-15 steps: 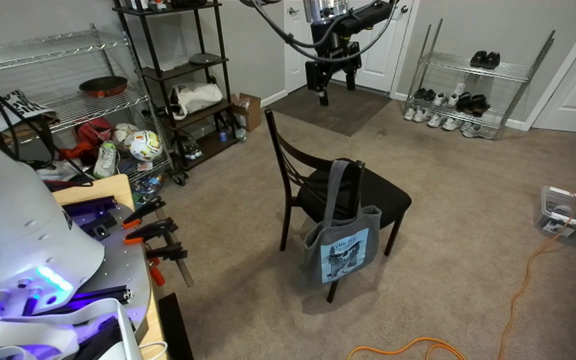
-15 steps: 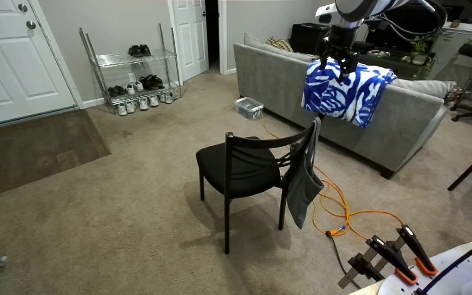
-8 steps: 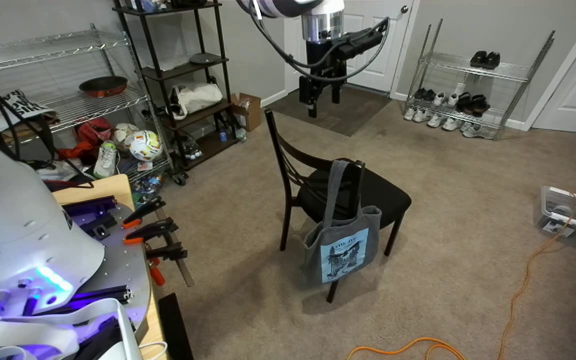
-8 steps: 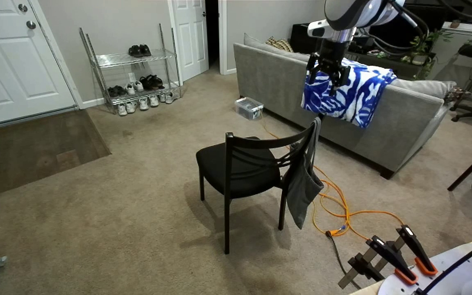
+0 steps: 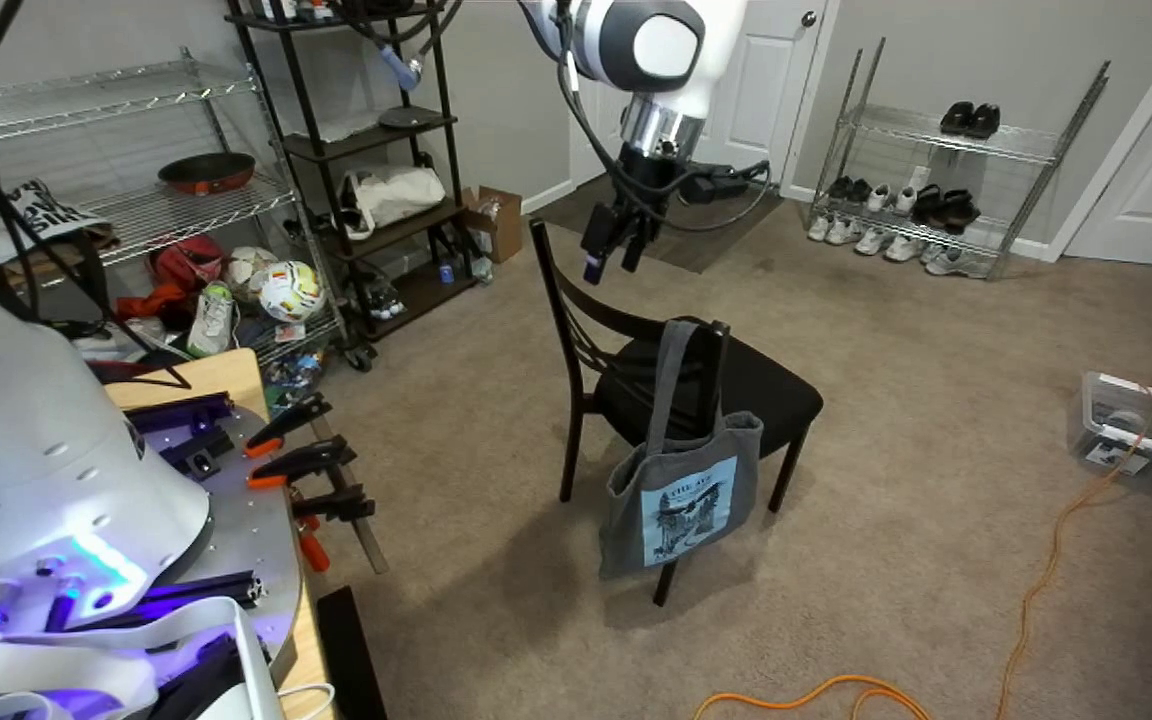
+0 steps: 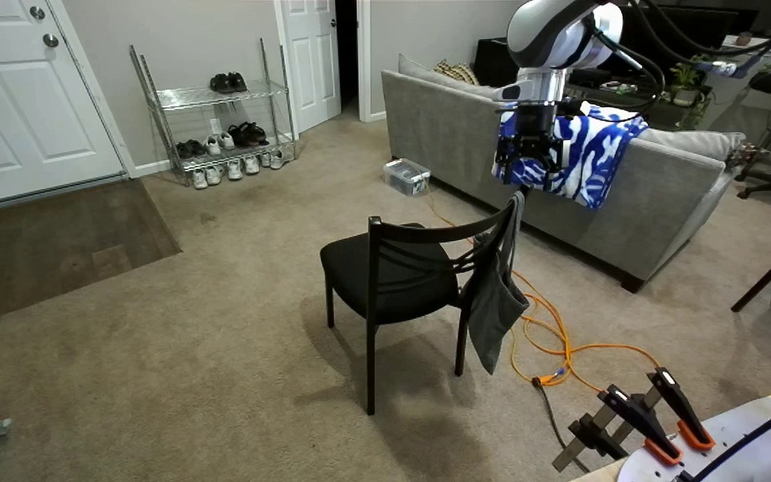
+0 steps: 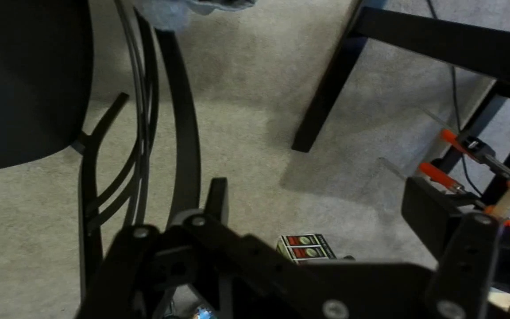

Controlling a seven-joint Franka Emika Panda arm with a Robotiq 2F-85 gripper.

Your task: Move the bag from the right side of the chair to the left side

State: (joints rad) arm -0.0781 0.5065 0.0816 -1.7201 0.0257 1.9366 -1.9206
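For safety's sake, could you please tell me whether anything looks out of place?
Yes: the long orange cord sprawls in untidy loops on the beige carpet, where it might trip someone. The black padded chair stands upright with the grey fabric tote bag hanging from its backrest; I see nothing spilled or damaged.

So it's beige carpet [image 5: 896,590], with the chair [image 5: 766,385] standing below the gripper [image 5: 612,268], plus an orange cord [image 5: 784,706] and a plastic box [image 5: 1121,425] well away from it.
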